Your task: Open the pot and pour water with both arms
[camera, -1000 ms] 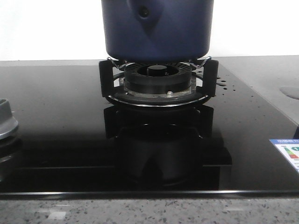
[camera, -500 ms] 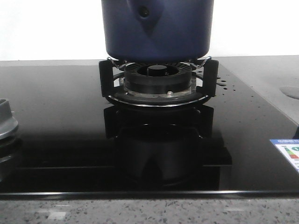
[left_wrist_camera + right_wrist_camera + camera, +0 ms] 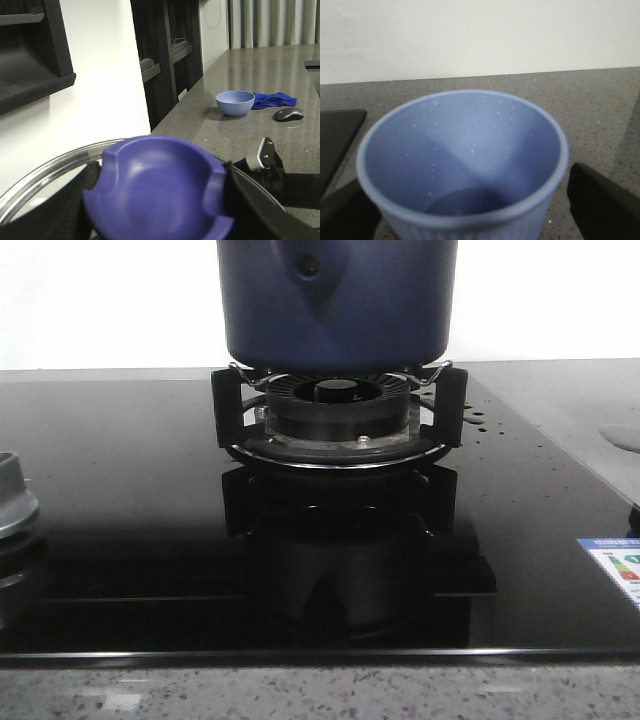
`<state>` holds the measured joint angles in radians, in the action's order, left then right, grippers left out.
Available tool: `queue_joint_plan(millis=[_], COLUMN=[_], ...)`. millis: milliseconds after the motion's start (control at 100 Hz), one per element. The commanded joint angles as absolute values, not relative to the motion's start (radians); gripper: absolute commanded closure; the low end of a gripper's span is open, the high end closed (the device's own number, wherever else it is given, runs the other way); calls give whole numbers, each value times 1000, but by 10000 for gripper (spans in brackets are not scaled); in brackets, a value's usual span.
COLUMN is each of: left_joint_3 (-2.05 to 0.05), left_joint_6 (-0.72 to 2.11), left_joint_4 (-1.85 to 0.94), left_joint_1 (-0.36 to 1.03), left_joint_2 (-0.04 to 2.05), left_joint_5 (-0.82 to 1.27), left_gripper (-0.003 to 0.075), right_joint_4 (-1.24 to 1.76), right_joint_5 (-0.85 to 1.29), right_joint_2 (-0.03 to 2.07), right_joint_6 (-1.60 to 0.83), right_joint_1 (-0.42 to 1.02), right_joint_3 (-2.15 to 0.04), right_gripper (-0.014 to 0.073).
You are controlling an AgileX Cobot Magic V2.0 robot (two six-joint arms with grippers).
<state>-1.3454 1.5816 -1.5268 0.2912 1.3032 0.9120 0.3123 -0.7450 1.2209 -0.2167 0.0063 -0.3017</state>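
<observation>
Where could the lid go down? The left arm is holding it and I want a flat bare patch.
The black glass cooktop is bare between the burner grate under the pot and the grey metal piece at the left edge. The front strip is bare too, up to the label. Water drops sit right of the grate.

Front view: evenly lit and sharp, the wall overexposed white; the glossy black cooktop (image 3: 120, 520) mirrors the burner (image 3: 338, 420) toward 6 o'clock. Left wrist view: bright, the near purple knob (image 3: 160, 192) soft, glare on the countertop (image 3: 260, 70). Right wrist view: the blue cup (image 3: 462, 165) blurred at its rim.
</observation>
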Motion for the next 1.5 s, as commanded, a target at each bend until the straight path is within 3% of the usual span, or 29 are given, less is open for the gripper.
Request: queue_joint_plan(millis=[0, 300, 560, 700, 1040, 1490], left_joint_3=[-1377, -1377, -1377, -1377, -1377, -1377], left_joint_6=[1570, 1570, 1570, 1570, 1568, 1555], left_joint_4=[-1614, -1603, -1603, -1603, -1603, -1601], left_joint_1=[290, 290, 290, 290, 290, 290], left_joint_2=[1275, 1275, 1275, 1275, 1275, 1248], left_joint_5=[904, 904, 904, 904, 905, 899], left_gripper=[405, 405, 405, 405, 405, 405], right_joint_4=[290, 290, 290, 290, 141, -292], right_joint_5=[-846, -845, -774, -771, -761, -366], right_joint_2=[1244, 1293, 1293, 1293, 1176, 1087], right_joint_6=[-214, -202, -172, -172, -179, -182], right_joint_1=[7, 7, 7, 7, 58, 145], right_joint_3=[-346, -404, -402, -402, -439, -827], right_gripper=[-64, -41, 275, 371, 391, 391])
